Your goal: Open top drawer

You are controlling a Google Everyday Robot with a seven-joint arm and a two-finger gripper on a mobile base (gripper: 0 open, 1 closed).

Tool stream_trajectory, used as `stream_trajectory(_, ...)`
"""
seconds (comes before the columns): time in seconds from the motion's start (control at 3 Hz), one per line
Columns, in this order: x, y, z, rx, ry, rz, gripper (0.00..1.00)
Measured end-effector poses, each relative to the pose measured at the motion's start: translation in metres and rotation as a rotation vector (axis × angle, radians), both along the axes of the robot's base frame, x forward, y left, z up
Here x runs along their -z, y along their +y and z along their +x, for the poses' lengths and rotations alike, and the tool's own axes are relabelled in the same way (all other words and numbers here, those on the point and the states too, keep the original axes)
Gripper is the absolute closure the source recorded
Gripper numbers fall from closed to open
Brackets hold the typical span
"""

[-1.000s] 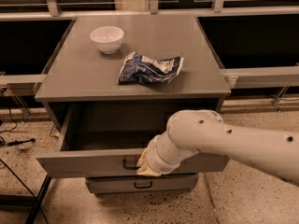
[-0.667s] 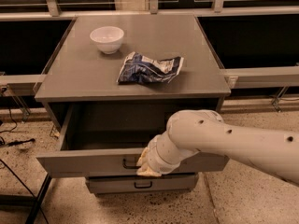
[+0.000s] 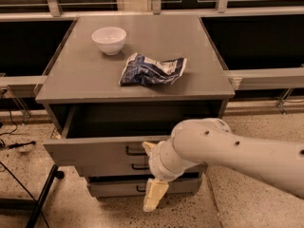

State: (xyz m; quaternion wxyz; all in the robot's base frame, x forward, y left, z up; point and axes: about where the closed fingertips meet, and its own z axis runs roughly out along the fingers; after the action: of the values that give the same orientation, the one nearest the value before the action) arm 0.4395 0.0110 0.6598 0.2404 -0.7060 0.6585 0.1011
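Top drawer (image 3: 90, 152): stands pulled well out of the cabinet, front panel in lower-left centre of frame, dark interior exposed beneath the cabinet top (image 3: 142, 37). Judged: the task looks essentially done.

Black bar handle (image 3: 134, 150): bare, nothing clamped on it.

Gripper (image 3: 151, 172): lower centre of frame, just right of the handle and in front of the drawer fronts. Fingers apart, gripping nothing; upper finger (image 3: 148, 147) sits beside the handle, lower finger (image 3: 155, 196) hangs toward the floor. This placement suits letting go of the handle.

Arm (image 3: 247, 156): enters from the right edge and hides the right part of the drawer front.

Two shallower drawers (image 3: 118, 188): below, shut.

On the cabinet top: white bowl (image 3: 109, 39) upper left, crumpled blue packet (image 3: 152, 70) near centre. Neither is in the way.
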Motion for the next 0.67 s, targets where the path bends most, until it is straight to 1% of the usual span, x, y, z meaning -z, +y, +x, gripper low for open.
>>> stream_trajectory(0.33, -0.005, -0.002, -0.0026, 0.026, -0.072, 0.021, 0.0)
stream_trajectory(0.67, -0.0093, -0.0038, -0.0015, 0.037, -0.113, 0.049, 0.0)
